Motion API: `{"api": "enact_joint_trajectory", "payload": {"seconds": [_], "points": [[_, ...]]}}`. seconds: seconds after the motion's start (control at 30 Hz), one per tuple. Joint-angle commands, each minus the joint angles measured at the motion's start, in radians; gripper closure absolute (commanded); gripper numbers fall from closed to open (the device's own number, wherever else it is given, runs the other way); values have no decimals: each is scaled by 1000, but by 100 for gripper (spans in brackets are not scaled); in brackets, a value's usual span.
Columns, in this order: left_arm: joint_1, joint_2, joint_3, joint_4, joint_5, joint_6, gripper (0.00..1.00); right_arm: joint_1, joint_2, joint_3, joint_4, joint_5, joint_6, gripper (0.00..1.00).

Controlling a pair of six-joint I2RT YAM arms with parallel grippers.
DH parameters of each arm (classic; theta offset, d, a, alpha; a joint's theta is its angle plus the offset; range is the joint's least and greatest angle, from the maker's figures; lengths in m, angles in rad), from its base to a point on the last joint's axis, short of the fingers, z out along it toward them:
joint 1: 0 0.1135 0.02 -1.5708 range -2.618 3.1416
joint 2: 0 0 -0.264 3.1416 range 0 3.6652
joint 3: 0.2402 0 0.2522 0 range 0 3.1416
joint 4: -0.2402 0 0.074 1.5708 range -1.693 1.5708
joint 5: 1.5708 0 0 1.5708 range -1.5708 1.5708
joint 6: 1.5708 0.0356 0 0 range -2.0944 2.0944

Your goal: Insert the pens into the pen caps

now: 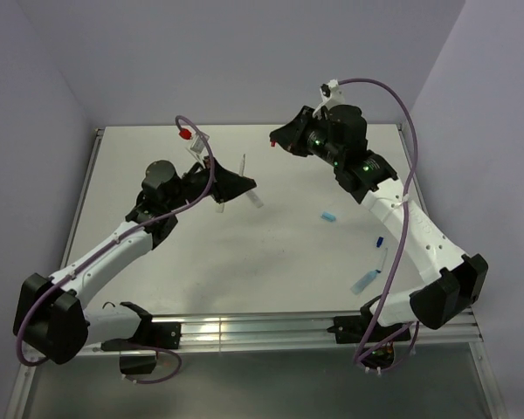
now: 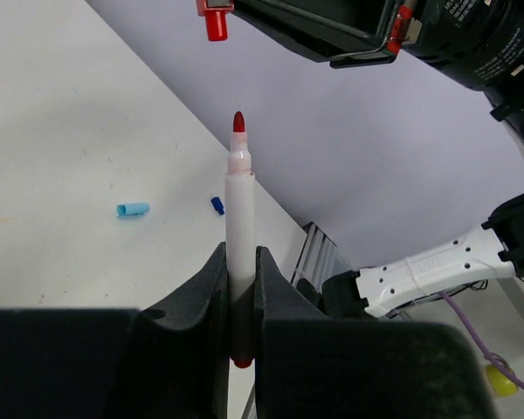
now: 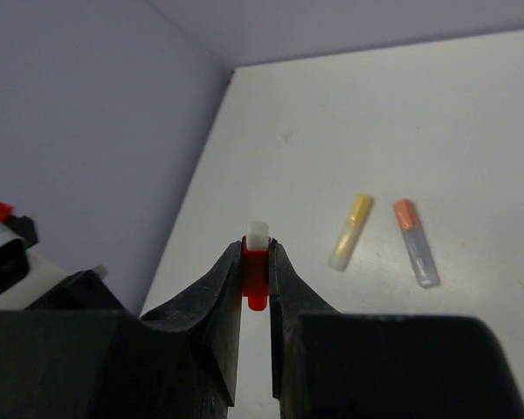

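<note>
Two hands hang above the bench (image 1: 271,253), each clamped on one half of the same pair. Our left hand (image 2: 241,262) is closed on the lower barrel of the white marker (image 2: 239,218). The marker's long axis runs straight to 12 o'clock in the left wrist view, red tip (image 2: 238,122) uppermost. Our right hand (image 3: 256,262) pinches the red cap (image 3: 256,278) between its fingers.

Seen from the left wrist, the cap hangs between 11 and 12 o'clock of the tip, apart from it and a little off the marker's axis. We judge the joining calls for a small sideways correction first, then a closing push along that axis. We cannot tell which way the cap's mouth faces.

On the bench a light blue cap (image 2: 133,209) and a dark blue cap (image 2: 217,205) lie loose. At 3 o'clock in the right wrist view a yellow-capped pen (image 3: 350,231) and an orange-capped pen (image 3: 416,230) lie side by side, apparently finished.
</note>
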Motion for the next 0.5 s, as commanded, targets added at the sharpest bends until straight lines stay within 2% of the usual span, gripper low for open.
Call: {"api": "enact_joint_trajectory", "payload": {"seconds": [0.0,0.23,0.47], "points": [[-11,32,8,197,-25,-64,100,-39,-47,-55,216,-194,53,100],[-21,69,21,248,-42,-101,100,-39,-36,-112,406,-292,126,100],[-29,102,9,276,-11,-126,100,5,-57,-157,451,-274,122,100]]}}
